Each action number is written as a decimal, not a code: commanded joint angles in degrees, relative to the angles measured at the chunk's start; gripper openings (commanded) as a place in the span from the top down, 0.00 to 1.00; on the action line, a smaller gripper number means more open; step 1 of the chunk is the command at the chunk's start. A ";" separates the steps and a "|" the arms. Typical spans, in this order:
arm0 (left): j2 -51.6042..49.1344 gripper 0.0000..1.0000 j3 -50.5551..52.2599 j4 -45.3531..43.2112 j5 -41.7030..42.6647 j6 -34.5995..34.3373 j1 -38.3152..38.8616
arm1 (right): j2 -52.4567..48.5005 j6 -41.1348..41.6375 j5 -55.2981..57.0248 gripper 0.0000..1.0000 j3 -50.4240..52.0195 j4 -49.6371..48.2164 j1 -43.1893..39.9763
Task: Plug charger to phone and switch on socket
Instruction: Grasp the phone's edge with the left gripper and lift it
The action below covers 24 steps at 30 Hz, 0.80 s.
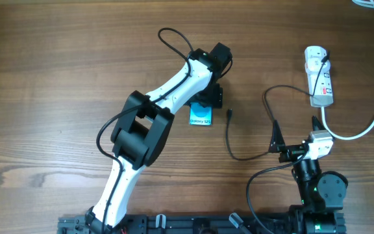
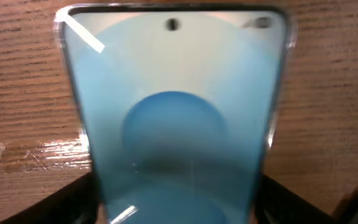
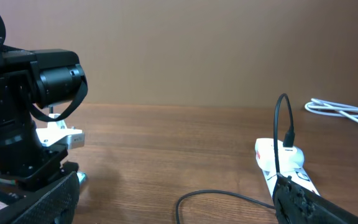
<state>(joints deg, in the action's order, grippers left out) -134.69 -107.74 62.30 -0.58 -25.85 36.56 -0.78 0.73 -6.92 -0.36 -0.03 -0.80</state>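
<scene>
Overhead: we see the left gripper (image 1: pixel 204 104) over the far end of the phone (image 1: pixel 200 117), whose white text band sticks out behind the jaws. The charger (image 1: pixel 229 140) lies loose on the table (image 1: pixel 57 65), its plug tip (image 1: pixel 229 115) just beside the phone and outside the left jaws. The right gripper (image 1: pixel 296 131) is spread wide and empty, with the socket (image 1: pixel 319 77) ahead of it. Left wrist: the phone (image 2: pixel 176 112) fills the gap, and dark fingers (image 2: pixel 67 202) show beside both long edges, so we read the jaws as around it but not yet clamped. Right wrist: fingers (image 3: pixel 42 202) are far apart, the charger (image 3: pixel 229 194) runs between and ahead of them, and the socket (image 3: pixel 278 155) sits ahead by the right-hand finger.
</scene>
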 commanded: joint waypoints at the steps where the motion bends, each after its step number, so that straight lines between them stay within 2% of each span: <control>1: -3.85 0.25 0.94 0.48 -1.07 -0.11 0.39 | 0.35 -0.57 0.92 0.00 0.04 -0.22 0.31; 9: -1.92 0.30 0.55 3.32 -1.64 -0.13 0.07 | 0.35 -0.59 0.92 0.00 0.07 -0.22 0.31; 13: 3.19 0.30 -2.05 7.34 -1.33 -0.15 -0.57 | 0.35 -0.59 0.92 0.00 0.04 -0.20 0.31; 15: 6.84 0.30 -3.21 10.19 1.46 -0.13 -0.74 | 0.35 -0.59 0.92 0.00 0.07 -0.20 0.31; 19: 14.91 0.31 -3.21 14.53 16.50 0.13 -1.88 | 0.35 -0.59 0.92 0.00 0.04 -0.22 0.31; 21: 18.43 0.28 -3.21 15.47 25.00 0.11 -3.08 | 0.35 -0.59 0.92 0.00 0.04 -0.20 0.31; 24: 22.86 0.30 -3.21 15.54 40.92 0.11 -6.73 | 0.35 -0.57 0.92 0.00 0.07 -0.22 0.31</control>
<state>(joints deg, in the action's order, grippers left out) -116.57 -109.47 77.82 21.69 -26.02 33.21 -0.78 0.73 -6.92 -0.36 -0.03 -0.80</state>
